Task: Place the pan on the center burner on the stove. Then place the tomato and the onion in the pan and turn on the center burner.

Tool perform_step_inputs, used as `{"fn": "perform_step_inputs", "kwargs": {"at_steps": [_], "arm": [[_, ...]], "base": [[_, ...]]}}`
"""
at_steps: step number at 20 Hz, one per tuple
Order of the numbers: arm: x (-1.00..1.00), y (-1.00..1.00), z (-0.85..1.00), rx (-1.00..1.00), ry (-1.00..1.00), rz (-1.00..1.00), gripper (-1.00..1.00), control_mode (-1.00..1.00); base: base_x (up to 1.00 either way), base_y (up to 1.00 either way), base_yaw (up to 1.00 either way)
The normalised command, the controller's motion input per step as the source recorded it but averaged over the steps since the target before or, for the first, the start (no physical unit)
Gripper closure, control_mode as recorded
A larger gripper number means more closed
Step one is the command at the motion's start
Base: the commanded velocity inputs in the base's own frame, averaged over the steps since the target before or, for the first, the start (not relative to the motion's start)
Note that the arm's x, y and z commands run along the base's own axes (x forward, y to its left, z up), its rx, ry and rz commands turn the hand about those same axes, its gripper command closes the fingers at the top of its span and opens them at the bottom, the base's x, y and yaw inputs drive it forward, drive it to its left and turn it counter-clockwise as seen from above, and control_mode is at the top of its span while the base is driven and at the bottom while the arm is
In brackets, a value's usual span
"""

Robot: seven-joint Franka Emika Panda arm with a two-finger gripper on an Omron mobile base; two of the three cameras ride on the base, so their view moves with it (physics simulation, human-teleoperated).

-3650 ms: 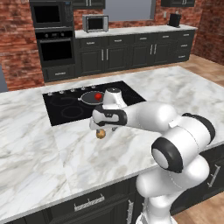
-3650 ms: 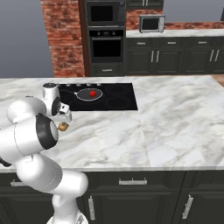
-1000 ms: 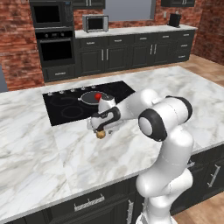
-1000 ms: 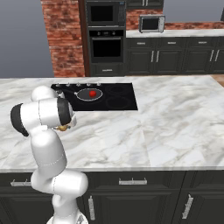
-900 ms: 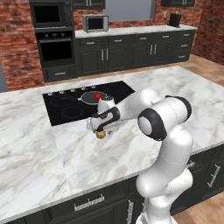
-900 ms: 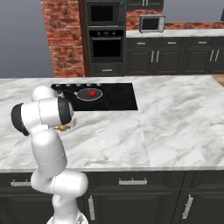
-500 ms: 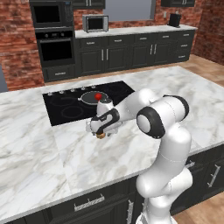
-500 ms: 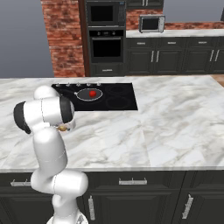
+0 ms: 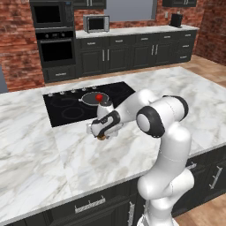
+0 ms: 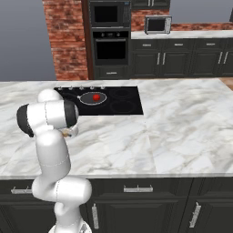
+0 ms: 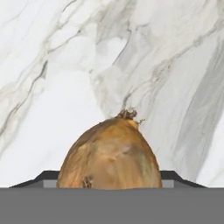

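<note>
— What's the worry from here?

— The onion (image 11: 109,153). It sits on the marble counter (image 9: 39,145) low in the middle of the hand view, right between the gripper (image 9: 102,135) fingers. It's a round bulb; if the fingers meet it off-centre, I'd guess it squirts out and rolls across the marble, maybe toward the counter's front edge.

— Is it pinched yet?

— I can't tell. In the hand view the bulb covers the fingertips, and in the left base view the gripper, just left of frame centre, hangs right over the brown speck of it. Whether the fingers touch it isn't visible.

— And the rest of the job?

— The pan (image 9: 93,98) is on the stove (image 9: 66,106) in the upper middle, over what looks like the center burner (image 10: 93,98), with the tomato (image 9: 99,96) inside. A high drop of the onion could bounce it out or nudge the pan.

— Anything else unclear?

— The knobs (image 9: 70,90) are tiny dots along the cooktop's far edge; which one belongs to the middle ring I can't say. In the right base view the arm's own shoulder blocks the hand.
</note>
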Motion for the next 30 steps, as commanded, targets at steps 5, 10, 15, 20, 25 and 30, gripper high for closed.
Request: {"fn": "perform_step_inputs", "kwargs": {"at_steps": [5, 10, 15, 20, 25, 30], "arm": [[0.0, 0.0, -0.18, 0.0, -0.01, 0.0, 1.0, -1.0], [-0.26, -0.01, 0.19, 0.0, -0.09, -0.01, 1.0, -1.0], [-0.23, -0.14, 0.7, 0.0, -0.14, 0.0, 1.0, -1.0], [-0.24, -0.15, 0.92, 0.0, -0.07, 0.0, 1.0, -1.0], [-0.49, -0.23, 0.95, 0.0, 0.0, 0.0, 1.0, -1.0], [-0.84, -0.45, 0.76, 0.04, 0.05, 0.0, 1.0, -1.0]], "base": [[0.0, 0.0, 0.0], [0.0, 0.0, 0.0], [0.0, 0.0, 0.0], [0.0, 0.0, 0.0], [0.0, 0.0, 0.0], [0.0, 0.0, 0.0]]}}
